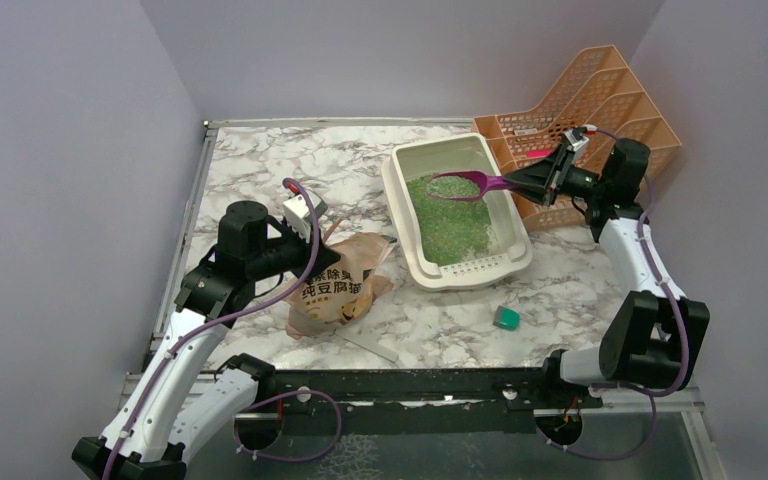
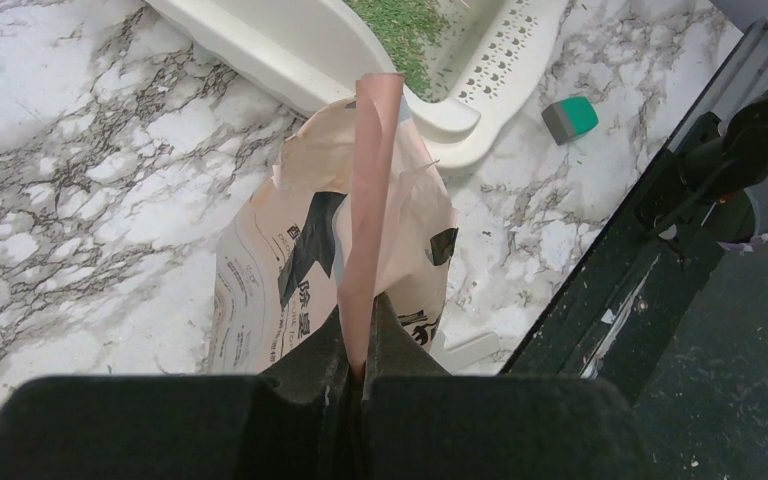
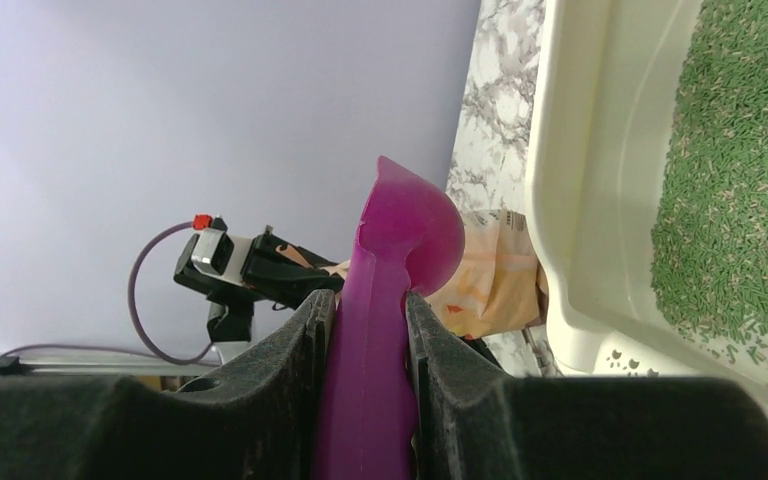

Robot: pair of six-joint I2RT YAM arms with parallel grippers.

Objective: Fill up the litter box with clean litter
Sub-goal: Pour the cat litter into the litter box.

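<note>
Left jaws clamped on top fold of paper bag (image 2: 300, 260), upright on bench (image 1: 260, 170) near litter box (image 1: 397, 200). Right jaws clamped on scoop (image 3: 400, 230) handle. Green litter (image 1: 450, 225) lies in box.

We count one litter box (image 1: 472, 268), one bed of green litter (image 1: 450, 228), one paper bag (image 1: 335, 290), one purple scoop (image 1: 480, 182), one orange rack (image 1: 610, 100), one teal block (image 1: 506, 318).

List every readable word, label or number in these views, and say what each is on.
"除臭": bag, upper line; its start is hidden by a fold.
"纯豆腐猫": bag, lower line; its end is cut off.
Smaller print on the bag in the left wrist view: too blurred to read.
No other text shows.
</note>
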